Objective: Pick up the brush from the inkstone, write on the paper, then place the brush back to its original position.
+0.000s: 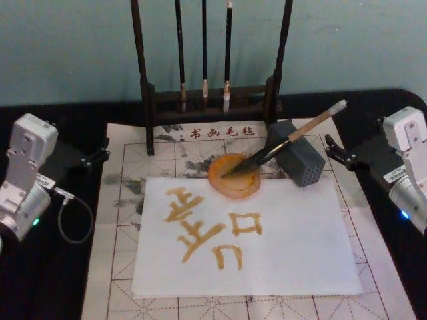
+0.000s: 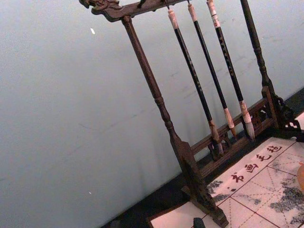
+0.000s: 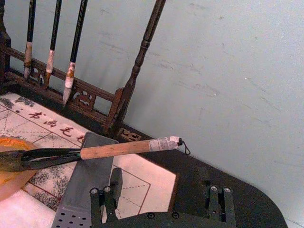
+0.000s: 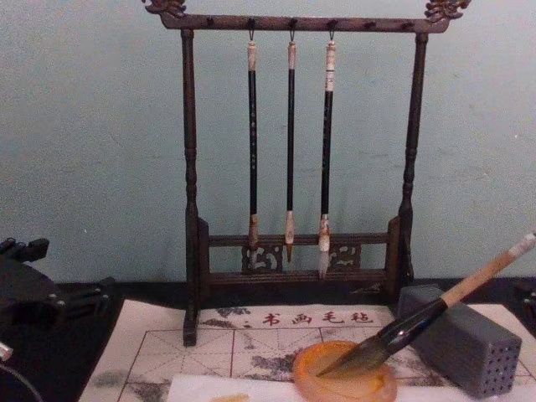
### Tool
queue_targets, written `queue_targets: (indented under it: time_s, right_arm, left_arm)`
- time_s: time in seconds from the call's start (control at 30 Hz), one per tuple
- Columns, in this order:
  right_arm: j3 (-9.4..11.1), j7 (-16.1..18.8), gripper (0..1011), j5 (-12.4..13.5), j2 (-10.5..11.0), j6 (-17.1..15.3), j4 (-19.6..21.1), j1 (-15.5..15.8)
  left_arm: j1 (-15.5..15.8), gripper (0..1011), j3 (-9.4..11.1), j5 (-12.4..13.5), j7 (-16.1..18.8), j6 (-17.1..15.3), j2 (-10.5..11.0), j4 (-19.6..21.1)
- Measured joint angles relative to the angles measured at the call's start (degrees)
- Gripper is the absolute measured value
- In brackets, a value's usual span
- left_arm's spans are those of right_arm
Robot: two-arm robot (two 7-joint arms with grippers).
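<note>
One probably light, stiff brush [image 1: 287, 143], tip in the inkstone [image 1: 220, 189]: grip its tan shaft with your right gripper [image 1: 337, 154], fingers [image 3: 216, 202] spread and empty; left gripper [image 1: 100, 155] parked table-left.

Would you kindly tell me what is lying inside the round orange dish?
The dark tip of the brush lies in the dish, and its handle leans on the grey block. The dish floor beneath the bristles is covered, so any ink there cannot be seen.
</note>
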State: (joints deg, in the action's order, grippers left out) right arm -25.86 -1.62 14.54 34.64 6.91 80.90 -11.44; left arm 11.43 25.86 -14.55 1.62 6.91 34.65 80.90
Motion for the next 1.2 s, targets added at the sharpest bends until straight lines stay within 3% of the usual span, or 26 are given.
queue_targets:
  time_s: [1.2]
  right_arm:
    - [0.0,0.0,1003,0.0,0.0,0.0,0.0,0.0]
  left_arm:
    - [0.0,1001,0.0,0.0,0.0,0.0,0.0,0.0]
